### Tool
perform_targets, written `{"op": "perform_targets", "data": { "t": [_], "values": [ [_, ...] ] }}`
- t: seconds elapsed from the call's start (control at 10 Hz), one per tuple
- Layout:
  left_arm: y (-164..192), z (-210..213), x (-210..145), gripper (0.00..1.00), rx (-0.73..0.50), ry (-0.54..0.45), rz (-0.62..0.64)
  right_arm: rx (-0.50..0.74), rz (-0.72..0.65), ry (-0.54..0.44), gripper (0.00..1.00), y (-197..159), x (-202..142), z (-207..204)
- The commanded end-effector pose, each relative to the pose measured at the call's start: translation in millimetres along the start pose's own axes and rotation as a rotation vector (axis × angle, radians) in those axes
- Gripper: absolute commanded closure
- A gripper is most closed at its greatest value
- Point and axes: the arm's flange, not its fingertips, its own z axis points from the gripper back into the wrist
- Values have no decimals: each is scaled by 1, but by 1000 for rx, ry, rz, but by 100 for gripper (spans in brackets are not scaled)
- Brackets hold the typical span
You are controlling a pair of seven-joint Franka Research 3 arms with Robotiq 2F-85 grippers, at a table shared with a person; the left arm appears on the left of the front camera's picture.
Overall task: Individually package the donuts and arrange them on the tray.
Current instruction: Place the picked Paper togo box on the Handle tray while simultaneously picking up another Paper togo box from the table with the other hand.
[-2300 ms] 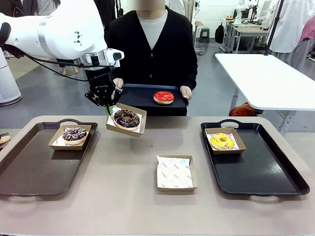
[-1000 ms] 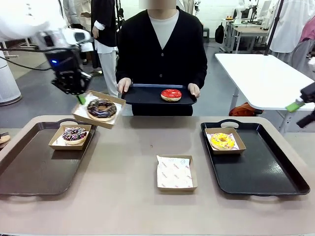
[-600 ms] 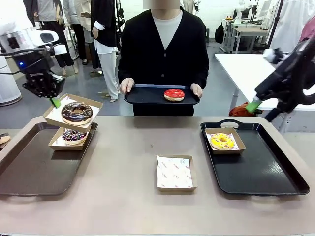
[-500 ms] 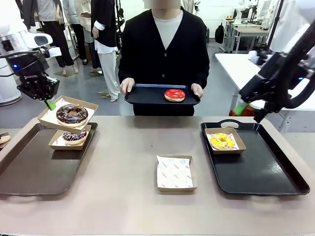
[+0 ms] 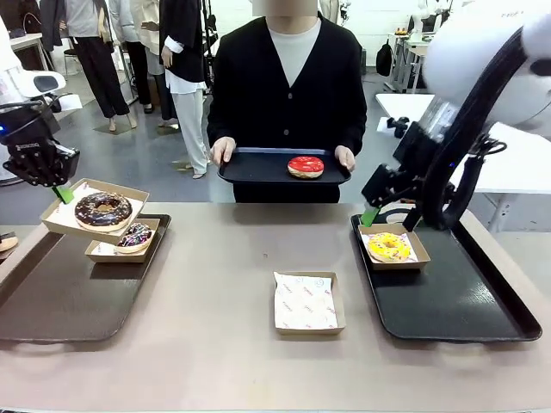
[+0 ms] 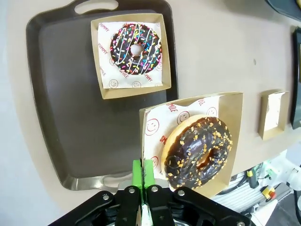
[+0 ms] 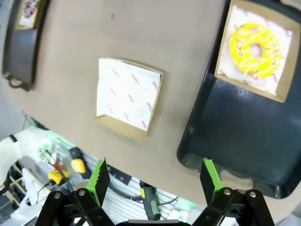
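My left gripper (image 5: 58,191) is shut on the rim of a cardboard box (image 6: 188,106) that holds the dark chocolate sprinkled donut (image 5: 102,210) (image 6: 199,150). It hangs over the left tray (image 5: 60,297), high up and nearer to me than the boxed drizzled donut (image 5: 133,235) (image 6: 136,42). My right gripper (image 5: 372,215) (image 7: 155,178) is open and empty, high up by the right tray's (image 5: 465,301) left side, nearer to me than the boxed yellow donut (image 5: 388,246) (image 7: 256,49). The person holds a small dark tray (image 5: 250,168) carrying the red donut (image 5: 306,166).
An empty paper-lined box (image 5: 307,301) (image 7: 127,96) lies in the middle of the table. Most of both trays is bare. A white table (image 5: 516,163) stands at the back right, and clothed mannequins stand at the far left.
My left arm has carried the boxed chocolate donut left over the left tray. The right arm has swung in from the right to the right tray.
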Motion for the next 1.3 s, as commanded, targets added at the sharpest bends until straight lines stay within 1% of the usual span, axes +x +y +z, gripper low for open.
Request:
{"op": "perform_targets", "data": {
  "t": [0.0,0.1,0.9,1.0,1.1,1.2],
  "values": [
    [2,-12,-1,99,28,-25,-9,-23,-19,11,0,4,0,-17],
    [0,0,0,99,0,0,0,0,0,0,0,0,0,0],
    [1,-4,1,99,3,-4,0,11,-5,-11,0,-1,1,-1],
    [1,-5,-1,99,-9,8,-55,-77,-32,20,0,19,0,-10],
    [5,-8,-6,99,49,-37,-33,-139,-41,46,0,40,4,-19],
    [11,-11,-16,99,118,-97,-11,-165,-38,82,0,58,8,-32]
  ]
}}
